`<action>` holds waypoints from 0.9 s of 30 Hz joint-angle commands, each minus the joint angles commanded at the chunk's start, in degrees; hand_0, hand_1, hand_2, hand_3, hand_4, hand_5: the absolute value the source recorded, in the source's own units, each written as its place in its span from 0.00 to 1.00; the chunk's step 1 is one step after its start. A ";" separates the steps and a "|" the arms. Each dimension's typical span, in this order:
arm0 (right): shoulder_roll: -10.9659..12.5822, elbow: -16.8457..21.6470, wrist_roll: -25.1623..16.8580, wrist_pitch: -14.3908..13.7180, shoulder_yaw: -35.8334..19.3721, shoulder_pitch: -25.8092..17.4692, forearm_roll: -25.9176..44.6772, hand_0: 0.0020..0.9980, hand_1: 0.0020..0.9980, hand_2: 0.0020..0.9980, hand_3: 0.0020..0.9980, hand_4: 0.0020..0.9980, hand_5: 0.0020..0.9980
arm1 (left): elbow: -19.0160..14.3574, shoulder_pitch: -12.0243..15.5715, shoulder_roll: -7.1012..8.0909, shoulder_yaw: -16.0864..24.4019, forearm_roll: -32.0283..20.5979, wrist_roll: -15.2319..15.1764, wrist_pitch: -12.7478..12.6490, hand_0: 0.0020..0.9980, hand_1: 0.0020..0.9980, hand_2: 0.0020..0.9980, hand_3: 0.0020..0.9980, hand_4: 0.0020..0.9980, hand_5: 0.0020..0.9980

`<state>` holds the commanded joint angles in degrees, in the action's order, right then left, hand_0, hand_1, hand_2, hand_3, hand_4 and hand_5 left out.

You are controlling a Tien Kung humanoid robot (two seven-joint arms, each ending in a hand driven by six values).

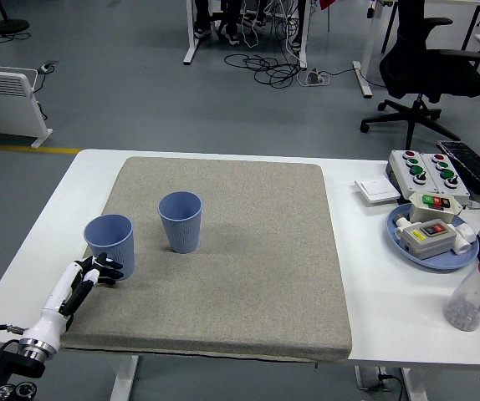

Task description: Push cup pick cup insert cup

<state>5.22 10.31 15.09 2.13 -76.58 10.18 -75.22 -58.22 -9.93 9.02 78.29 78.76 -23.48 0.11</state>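
Observation:
Two blue ribbed cups stand upright on the grey mat (248, 267). One cup (180, 221) is near the mat's middle left. The other cup (110, 245) stands closer to the mat's left edge, a short gap apart from the first. My left hand (98, 272), white with black fingers, comes in from the lower left and sits at the base of the left cup, its fingers relaxed against the cup's near side and holding nothing. The right arm is out of view.
At the right of the table are a blue plate (399, 238) with button boxes, a white button box (424, 171), a small white pad (378, 191) and a clear bottle with a red cap (477, 294). An office chair (428, 67) stands beyond the table.

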 joint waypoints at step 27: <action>-0.18 0.00 0.03 0.03 1.83 -0.18 0.69 0.73 0.66 0.67 0.58 0.10 0.54 | 18.62 -16.31 -3.54 -1.97 -2.00 -1.87 1.22 0.57 0.61 0.53 0.49 0.58 1.00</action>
<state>5.05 10.31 15.11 2.16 -74.75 10.00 -74.53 -39.60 -26.25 5.47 76.32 76.76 -25.35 1.32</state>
